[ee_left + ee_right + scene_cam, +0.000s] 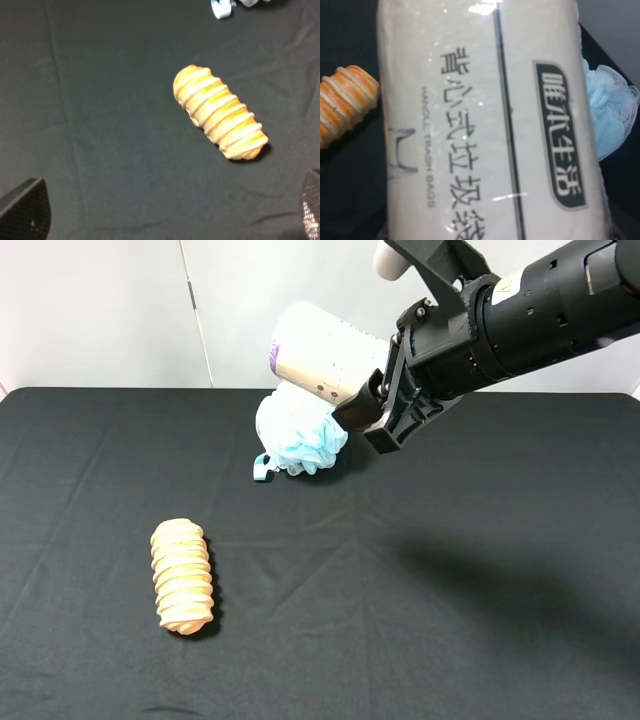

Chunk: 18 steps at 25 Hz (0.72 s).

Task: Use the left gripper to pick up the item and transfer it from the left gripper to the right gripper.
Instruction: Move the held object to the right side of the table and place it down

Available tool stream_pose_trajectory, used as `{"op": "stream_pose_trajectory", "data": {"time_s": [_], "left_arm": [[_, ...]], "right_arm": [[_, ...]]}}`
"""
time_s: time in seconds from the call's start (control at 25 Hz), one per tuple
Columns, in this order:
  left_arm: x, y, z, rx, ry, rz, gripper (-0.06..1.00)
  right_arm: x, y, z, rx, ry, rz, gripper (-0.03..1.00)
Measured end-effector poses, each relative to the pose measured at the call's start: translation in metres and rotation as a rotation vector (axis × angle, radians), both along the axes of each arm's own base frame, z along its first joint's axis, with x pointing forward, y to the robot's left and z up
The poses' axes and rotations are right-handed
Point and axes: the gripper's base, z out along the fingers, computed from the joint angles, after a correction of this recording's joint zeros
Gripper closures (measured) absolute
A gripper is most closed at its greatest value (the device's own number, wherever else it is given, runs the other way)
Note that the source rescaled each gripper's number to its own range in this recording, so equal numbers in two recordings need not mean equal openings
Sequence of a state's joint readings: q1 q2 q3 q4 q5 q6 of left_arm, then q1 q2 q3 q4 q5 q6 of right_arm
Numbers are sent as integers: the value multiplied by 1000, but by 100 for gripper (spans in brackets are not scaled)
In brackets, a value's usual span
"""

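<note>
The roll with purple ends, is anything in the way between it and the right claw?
No, nothing. The right gripper is shut on the roll, holding it up in the air. The blue pouf and orange loaf lie down on the table.

Tabletop (450,640) lies bare across the high view's right and bottom; ridged loaf (182,576) blocks lower left, blue pouf (298,435) upper centre, the right end effector (352,406) and roll (320,360) above it.
</note>
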<state>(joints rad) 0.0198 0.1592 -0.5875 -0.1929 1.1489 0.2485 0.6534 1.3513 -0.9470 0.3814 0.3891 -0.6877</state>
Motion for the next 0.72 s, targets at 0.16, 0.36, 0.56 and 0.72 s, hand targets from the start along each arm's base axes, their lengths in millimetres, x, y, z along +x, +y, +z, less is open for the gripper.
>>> {"op": "stream_pose_trajectory", "data": {"time_s": [0.16,0.36,0.56,0.72], "left_arm": [[8,0,-18,-14,38,16,-6],[12,1,-21,-20,21,26,-6],[12,1,-21,-21,19,27,-6],[12,1,-21,-21,19,27,-6]], "right_arm": [[0,0,0,0,0,0,97],[0,0,0,0,0,0,97],[0,0,0,0,0,0,97],[0,0,0,4,5,-5,97]]}}
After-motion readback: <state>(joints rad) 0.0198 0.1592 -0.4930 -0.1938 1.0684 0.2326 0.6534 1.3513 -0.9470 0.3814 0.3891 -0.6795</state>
